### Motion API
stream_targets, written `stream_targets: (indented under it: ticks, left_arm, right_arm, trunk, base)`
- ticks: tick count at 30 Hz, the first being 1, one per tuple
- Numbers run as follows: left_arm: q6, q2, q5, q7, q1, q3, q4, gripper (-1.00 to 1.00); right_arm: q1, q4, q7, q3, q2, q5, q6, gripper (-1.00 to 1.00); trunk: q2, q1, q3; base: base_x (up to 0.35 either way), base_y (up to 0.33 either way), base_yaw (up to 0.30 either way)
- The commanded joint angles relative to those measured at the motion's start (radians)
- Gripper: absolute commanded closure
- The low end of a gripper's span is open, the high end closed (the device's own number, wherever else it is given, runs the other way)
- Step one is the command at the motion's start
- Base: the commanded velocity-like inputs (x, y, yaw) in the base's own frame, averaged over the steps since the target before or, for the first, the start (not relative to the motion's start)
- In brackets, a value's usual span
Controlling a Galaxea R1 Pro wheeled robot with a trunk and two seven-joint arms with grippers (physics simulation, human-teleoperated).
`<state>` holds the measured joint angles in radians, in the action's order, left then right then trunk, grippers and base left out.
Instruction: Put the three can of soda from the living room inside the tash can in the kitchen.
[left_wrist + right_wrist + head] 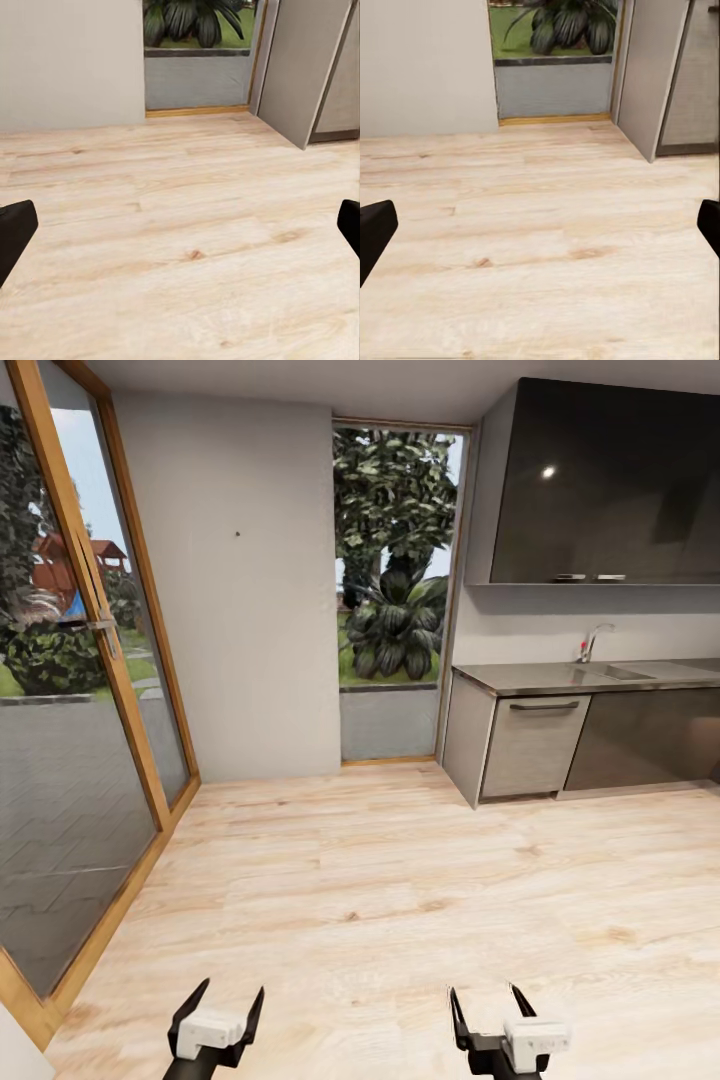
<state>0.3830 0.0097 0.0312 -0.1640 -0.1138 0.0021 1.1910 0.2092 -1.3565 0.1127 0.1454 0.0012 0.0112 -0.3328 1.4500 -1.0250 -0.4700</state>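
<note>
I am in the kitchen, with its glossy dark wall cabinet (605, 485) and grey steel counter (590, 678) carrying a sink and tap (593, 642) at the right. The soda cans and the trash can are out of view. At the bottom of the head view my left gripper (228, 1000) and right gripper (492, 1002) hang over the light wood floor (400, 880), both open with nothing between their fingers. In each wrist view the dark fingertips (13, 236) (373, 232) stand wide apart at the picture's sides over bare floor.
A glass door with a wooden frame (90, 620) runs along the left. A tall window (395, 590) with plants outside stands in the far wall. Grey base cabinets (530, 745) sit under the counter at the right.
</note>
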Motion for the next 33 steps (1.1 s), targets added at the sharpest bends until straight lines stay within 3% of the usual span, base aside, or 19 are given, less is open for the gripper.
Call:
stream_targets:
  ticks: [1, 4, 6, 9, 10, 11, 13, 14, 33]
  left_arm:
    - [0.012, 0.001, 0.000, 0.000, -0.001, 0.000, -0.004, -1.00]
    - [0.046, 0.002, -0.001, 0.000, -0.007, 0.002, -0.020, -1.00]
    - [0.071, 0.003, 0.000, 0.003, -0.012, 0.009, -0.039, -1.00]
    - [0.081, 0.003, 0.004, 0.005, -0.013, 0.055, -0.045, -1.00]
    - [0.081, 0.003, 0.004, 0.005, -0.013, 0.055, -0.045, -1.00]
    - [0.097, 0.002, 0.009, 0.000, -0.014, 0.168, -0.048, -1.00]
    - [0.111, 0.001, 0.009, -0.001, -0.014, 0.212, -0.049, -1.00]
    - [0.156, -0.001, 0.007, -0.003, -0.014, 0.271, -0.054, -1.00]
    - [0.178, -0.003, -0.001, 0.003, -0.014, 0.292, -0.121, -1.00]
  right_arm:
    - [0.009, -0.004, 0.007, -0.004, -0.006, 0.000, -0.001, -1.00]
    - [0.030, -0.010, 0.021, -0.040, -0.023, -0.006, -0.003, -1.00]
    - [0.043, 0.008, 0.026, -0.107, -0.034, -0.012, -0.018, -1.00]
    - [0.047, 0.046, 0.026, -0.151, -0.038, -0.014, -0.051, -1.00]
    - [0.047, 0.046, 0.026, -0.151, -0.038, -0.014, -0.051, -1.00]
    - [0.050, 0.091, 0.025, -0.195, -0.042, -0.015, -0.107, -1.00]
    - [0.050, 0.103, 0.024, -0.207, -0.043, -0.015, -0.123, -1.00]
    - [0.051, 0.122, 0.022, -0.222, -0.044, -0.014, -0.144, -1.00]
    - [0.049, 0.211, 0.021, -0.219, -0.037, -0.013, -0.150, -1.00]
  trunk:
    - [0.000, 0.000, 0.000]
    - [0.000, 0.000, 0.000]
    - [0.000, 0.000, 0.000]
    - [0.000, 0.000, 0.000]
    - [0.000, 0.000, 0.000]
    - [0.000, 0.000, 0.000]
    - [0.000, 0.000, 0.000]
    - [0.000, 0.000, 0.000]
    - [0.000, 0.000, 0.000]
  base:
    - [0.000, 0.000, 0.000]
    - [0.000, 0.000, 0.000]
    - [0.000, 0.000, 0.000]
    - [0.000, 0.000, 0.000]
    - [0.000, 0.000, 0.000]
    - [0.000, 0.000, 0.000]
    - [0.000, 0.000, 0.000]
    - [0.000, 0.000, 0.000]
    - [0.000, 0.000, 0.000]
